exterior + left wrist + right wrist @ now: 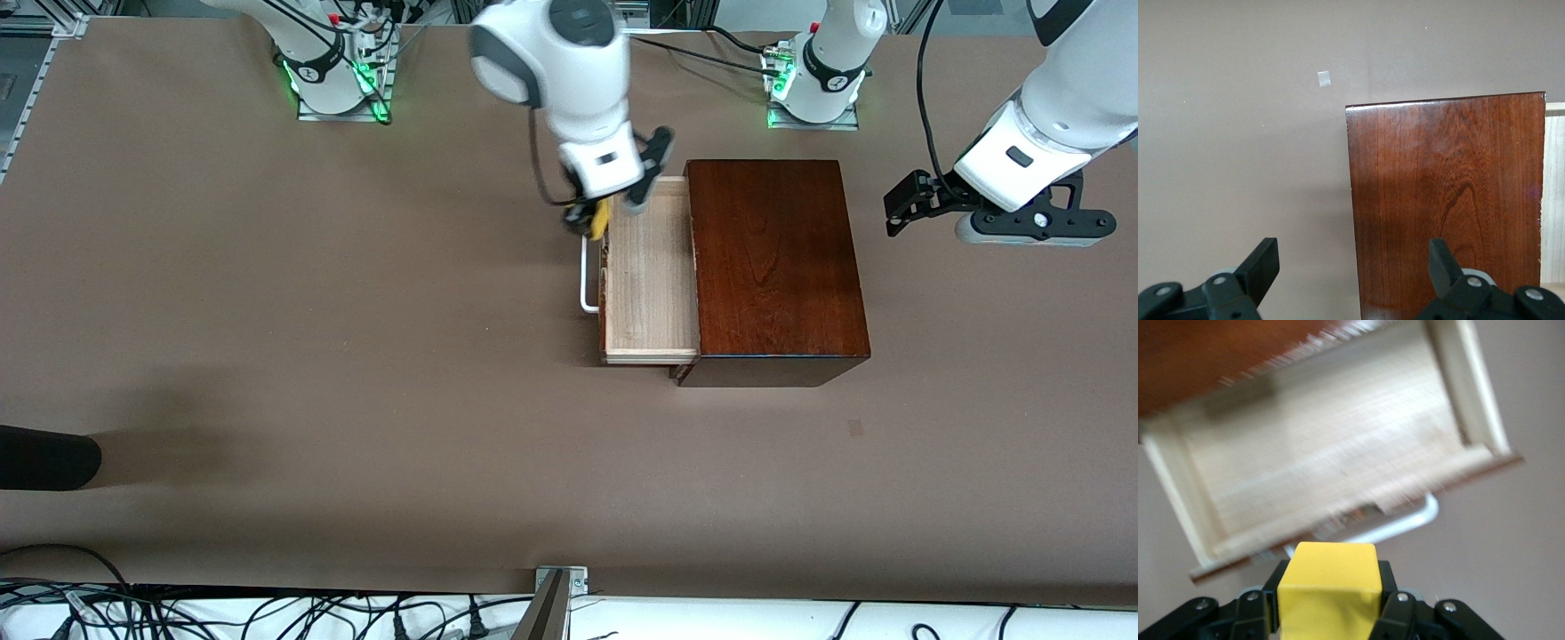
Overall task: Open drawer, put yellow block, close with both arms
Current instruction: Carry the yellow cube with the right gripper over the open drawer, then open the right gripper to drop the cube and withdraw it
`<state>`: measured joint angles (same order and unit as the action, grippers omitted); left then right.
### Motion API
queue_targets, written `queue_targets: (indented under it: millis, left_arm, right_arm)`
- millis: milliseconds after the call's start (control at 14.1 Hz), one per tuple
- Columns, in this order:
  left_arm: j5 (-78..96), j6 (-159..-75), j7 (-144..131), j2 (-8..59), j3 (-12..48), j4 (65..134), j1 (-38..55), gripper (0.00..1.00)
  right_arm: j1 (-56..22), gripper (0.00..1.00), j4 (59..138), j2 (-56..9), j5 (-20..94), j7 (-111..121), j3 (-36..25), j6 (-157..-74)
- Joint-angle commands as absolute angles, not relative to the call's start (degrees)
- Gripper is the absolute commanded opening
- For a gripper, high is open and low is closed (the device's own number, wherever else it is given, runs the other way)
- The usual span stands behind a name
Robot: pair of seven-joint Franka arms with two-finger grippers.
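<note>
The dark reddish-brown wooden box (775,267) stands mid-table with its drawer (649,276) pulled out toward the right arm's end, pale inside and holding nothing, white handle (587,284) on its front. My right gripper (594,220) hangs over the drawer's front edge near the handle, shut on the yellow block (602,219). The right wrist view shows the yellow block (1330,590) clamped between black fingers (1389,590), with the drawer (1205,547) below. My left gripper (898,213) waits open in the air over the table beside the box, toward the left arm's end.
Both arm bases (333,76) (818,84) stand along the table's edge farthest from the front camera. A small patch (855,428) marks the brown table nearer the front camera than the box. A dark object (44,458) pokes in at the right arm's end.
</note>
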<state>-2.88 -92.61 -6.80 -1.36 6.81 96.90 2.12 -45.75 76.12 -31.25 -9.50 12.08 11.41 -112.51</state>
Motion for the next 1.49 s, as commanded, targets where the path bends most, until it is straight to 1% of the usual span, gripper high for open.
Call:
queue_targets:
  millis: [0,142,356,498,711,996,1423]
  left_arm:
    - [-1.4,-91.7,-6.9,-2.5,7.0,96.8,1.9,1.0]
    - [-1.4,-91.5,-7.0,-2.3,7.0,96.1,2.1,1.0]
    - [-1.3,-91.4,-7.0,-2.3,7.0,96.1,2.2,1.0]
    - [-1.3,-91.3,-7.0,-2.3,7.0,96.1,2.2,1.0]
    - [-1.3,-91.3,-7.0,-2.3,7.0,96.1,2.2,1.0]
    - [-1.3,-91.0,-7.0,-2.3,7.0,96.0,2.2,1.0]
    - [-1.4,-90.9,-6.9,-2.2,7.0,96.0,2.7,1.0]
  right_arm:
    - [-49.5,0.0,66.3,-38.1,-13.0,13.4,10.5,-110.0]
    - [-51.4,0.0,63.7,-41.1,-16.0,13.5,10.5,-110.4]
    - [-52.2,0.0,63.5,-43.3,-19.3,14.1,10.5,-110.4]
    - [-52.2,0.0,63.4,-44.7,-19.6,15.7,10.5,-110.7]
    - [-52.2,0.0,63.4,-46.8,-19.8,16.1,10.5,-113.7]
    - [-52.3,0.0,63.4,-48.2,-20.0,17.3,10.5,-116.3]
    - [-52.0,0.0,63.6,-49.2,-21.0,19.4,10.4,-115.7]
